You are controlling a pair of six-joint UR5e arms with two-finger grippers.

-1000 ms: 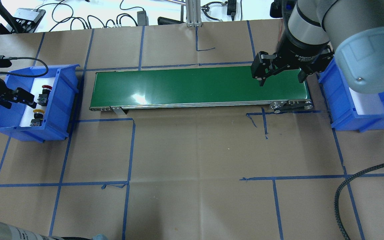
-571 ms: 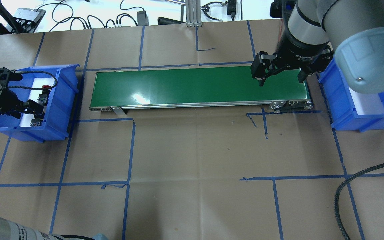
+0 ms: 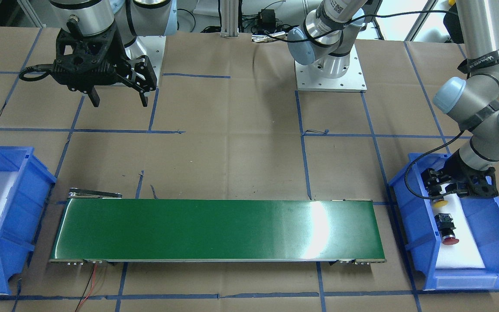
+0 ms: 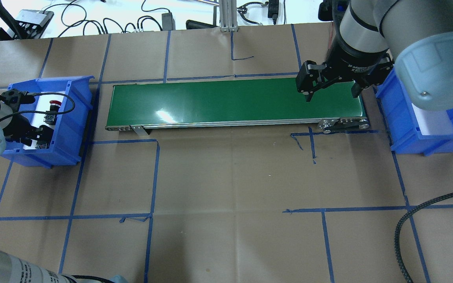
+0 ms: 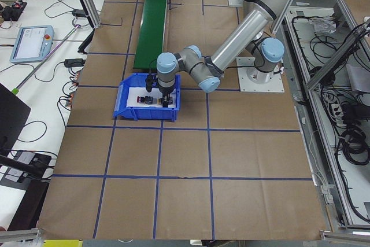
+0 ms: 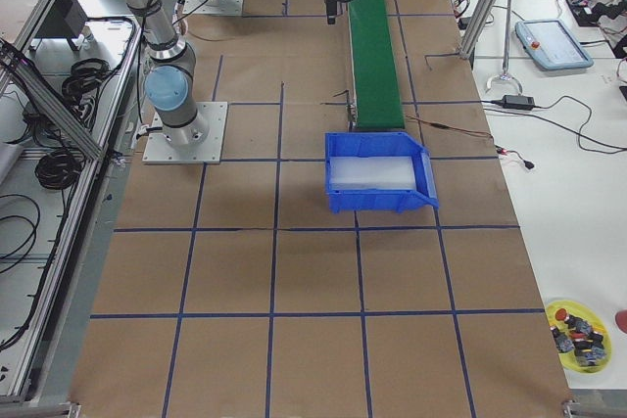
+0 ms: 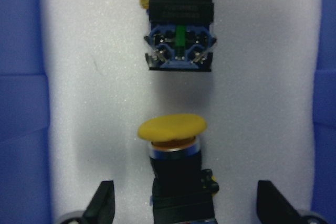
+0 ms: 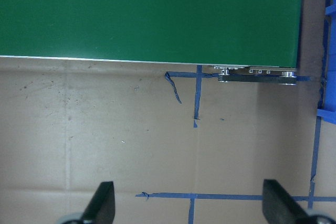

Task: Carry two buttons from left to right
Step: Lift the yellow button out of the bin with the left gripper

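Observation:
The yellow button (image 7: 172, 129) lies on white foam in the left blue bin (image 4: 73, 118), cap pointing at the red button (image 3: 447, 229) beside it. In the left wrist view the red button (image 7: 179, 40) shows only its black and blue body. My left gripper (image 7: 184, 208) is open and low in the bin, one finger (image 7: 102, 205) on either side of the yellow button's body, not touching it. From the front the left gripper (image 3: 442, 193) stands just above the yellow cap (image 3: 440, 202). My right gripper (image 4: 330, 96) hangs open over bare table on the robot's side of the green conveyor's right end, holding nothing.
The right blue bin (image 4: 403, 129), lined with white foam, stands past the belt's right end. A black cable (image 4: 407, 228) loops over the table's front right. A yellow dish of spare parts (image 6: 578, 335) sits on the side bench.
My left gripper moved along the bin toward the robot and sank over the yellow button, which it now straddles. The right arm stayed where it was.

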